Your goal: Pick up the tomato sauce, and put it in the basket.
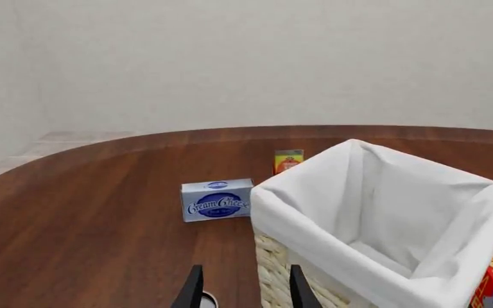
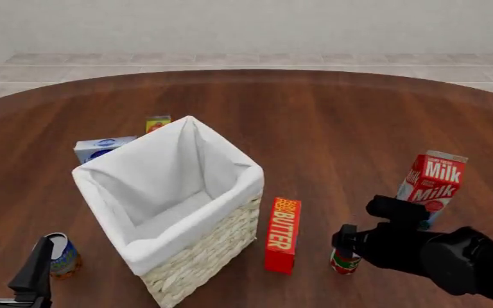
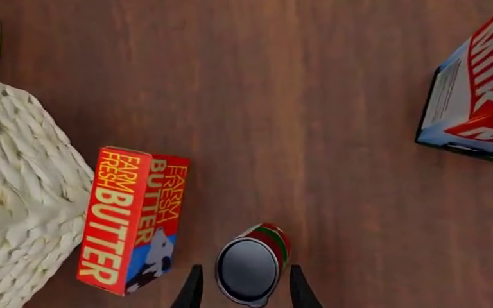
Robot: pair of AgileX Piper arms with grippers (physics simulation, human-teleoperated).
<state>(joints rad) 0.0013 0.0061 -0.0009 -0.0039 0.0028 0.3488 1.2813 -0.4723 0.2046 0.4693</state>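
Observation:
The tomato sauce (image 3: 251, 266) is a small can with a red and green label and a silver top, standing upright on the table just right of the butter box. In the front view only the lower part of the tomato sauce (image 2: 344, 263) shows under my right gripper (image 2: 348, 247). My right gripper (image 3: 244, 292) is open, one finger on each side of the can. The basket (image 2: 203, 240), pale wicker with a white liner, stands left of centre. My left gripper (image 2: 8, 263) is open at the near left, holding nothing.
A red butter box (image 2: 282, 234) stands between the basket and the can. A milk carton (image 2: 435, 179) stands to the right. A blue and orange can (image 2: 61, 255) stands by my left gripper. A cream cheese box (image 2: 101, 149) and a small orange carton (image 2: 157, 123) lie behind the basket.

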